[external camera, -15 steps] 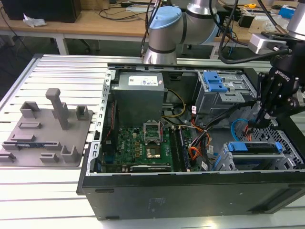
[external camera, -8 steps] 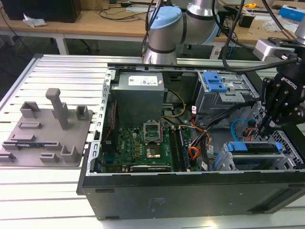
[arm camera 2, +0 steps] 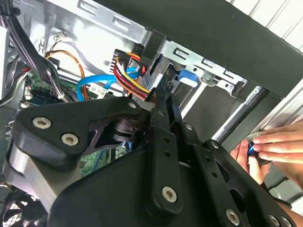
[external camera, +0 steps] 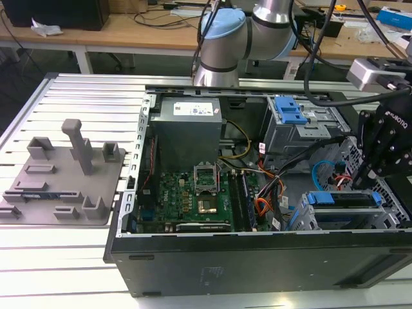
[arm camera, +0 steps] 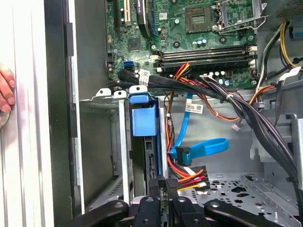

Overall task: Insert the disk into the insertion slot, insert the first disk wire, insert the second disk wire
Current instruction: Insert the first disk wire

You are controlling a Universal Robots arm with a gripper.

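The disk (arm camera: 142, 118), framed in its blue caddy, sits inside the insertion slot (arm camera: 122, 156), a grey metal cage at the case's front corner (external camera: 310, 220). The first disk wire (arm camera: 189, 174), a red, orange and yellow bundle with a black plug, ends at the disk's rear edge. My gripper (arm camera: 163, 187) is shut on that plug, and its black fingers (arm camera 2: 163, 101) reach in beside the bundle (arm camera 2: 130, 78). The second disk wire (arm camera: 201, 146), a light-blue flat cable, loops just past it. Its plug lies close to the disk's edge; I cannot tell if it is seated.
A person's hands hold a small object over the table, beyond the case's outer edge. Thick black cable bundles (arm camera: 227, 99) cross above the bay. The motherboard (external camera: 193, 199), the power supply (external camera: 187, 129) and a taller bay with a blue latch (external camera: 290, 112) occupy the case. A grey fixture (external camera: 64, 174) stands at the exterior view's left.
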